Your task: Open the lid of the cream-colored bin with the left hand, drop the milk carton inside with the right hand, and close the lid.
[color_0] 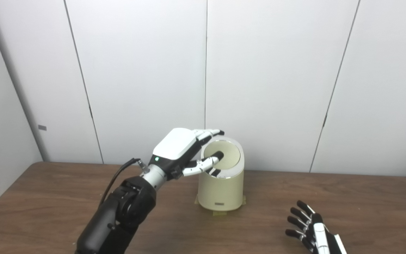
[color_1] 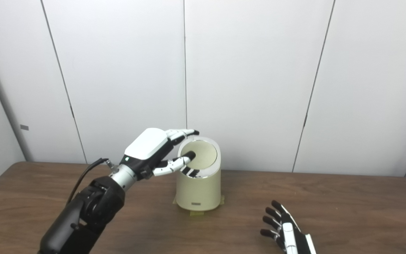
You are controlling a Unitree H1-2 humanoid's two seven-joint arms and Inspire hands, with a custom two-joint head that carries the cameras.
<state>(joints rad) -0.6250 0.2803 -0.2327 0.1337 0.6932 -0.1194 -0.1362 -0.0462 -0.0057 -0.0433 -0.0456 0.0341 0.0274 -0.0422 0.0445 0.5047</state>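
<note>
Right hand point(color_0: 310, 229) open over table point(color_0: 48, 197), left hand point(color_0: 183, 150) on one bin's point(color_0: 220, 190) lid point(color_0: 224, 155)

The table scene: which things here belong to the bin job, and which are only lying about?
For the job:
- cream-colored bin
- its lid, shut
- left hand, at the lid
- right hand, open, holding nothing
No milk carton is in view.

Only lying about:
- tape under the bin
- table

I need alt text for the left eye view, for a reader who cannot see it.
The robot's left hand reaches over the cream-colored bin on a brown wooden table, one finger on its round lid. The right hand waits open at the lower right, fingers spread, holding nothing. No milk carton is visible.
</note>
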